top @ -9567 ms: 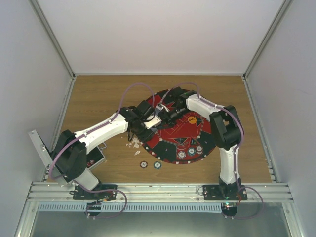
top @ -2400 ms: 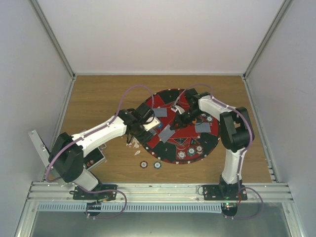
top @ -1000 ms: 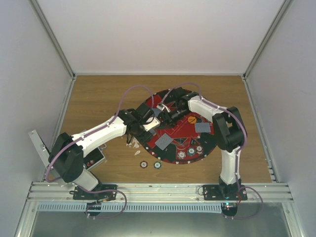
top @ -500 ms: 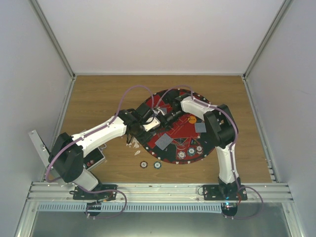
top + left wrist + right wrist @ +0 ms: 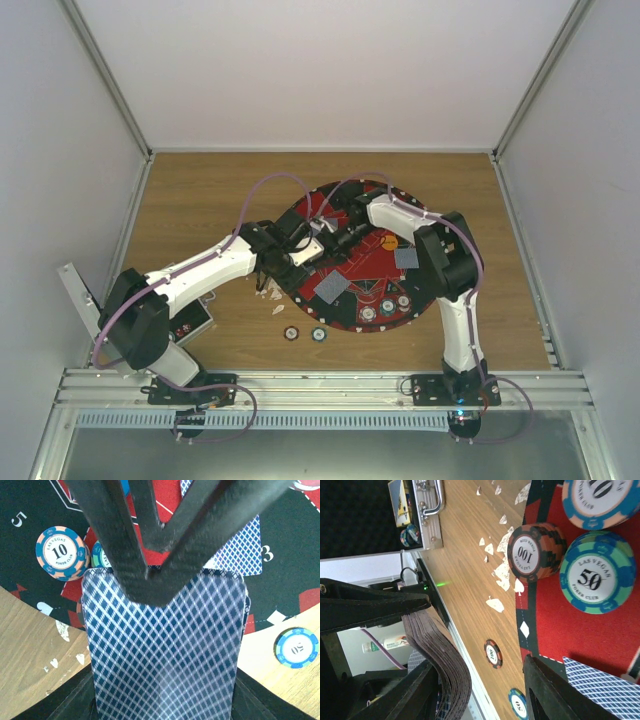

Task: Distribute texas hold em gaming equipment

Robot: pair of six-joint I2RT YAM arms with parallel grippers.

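My left gripper point(image 5: 303, 252) is shut on a deck of blue-backed cards point(image 5: 165, 645) and holds it over the mat's left edge. My right gripper point(image 5: 337, 237) is open, with its fingers point(image 5: 125, 545) at the deck's far end. In the right wrist view the bent deck point(image 5: 442, 670) lies against one of its fingers. Dealt cards lie on the mat point(image 5: 333, 287) point(image 5: 406, 257). Chips stand on the mat point(image 5: 386, 306): a 100 stack point(image 5: 537, 550), a 50 point(image 5: 597, 572) and a 10 point(image 5: 60, 552). Two chips point(image 5: 291, 333) point(image 5: 318, 334) lie on the wood. An orange disc point(image 5: 388, 241) lies on the mat.
The round red-and-black mat point(image 5: 372, 270) fills the table's middle. The open black case point(image 5: 190, 322) lies at the near left and also shows in the right wrist view point(image 5: 365, 515). Small white scraps point(image 5: 270, 290) lie on the wood beside the mat.
My right gripper has come back from the mat's middle to the deck in my left gripper. Two cards on the mat were not there 9.6 s ago. The left arm has barely moved.
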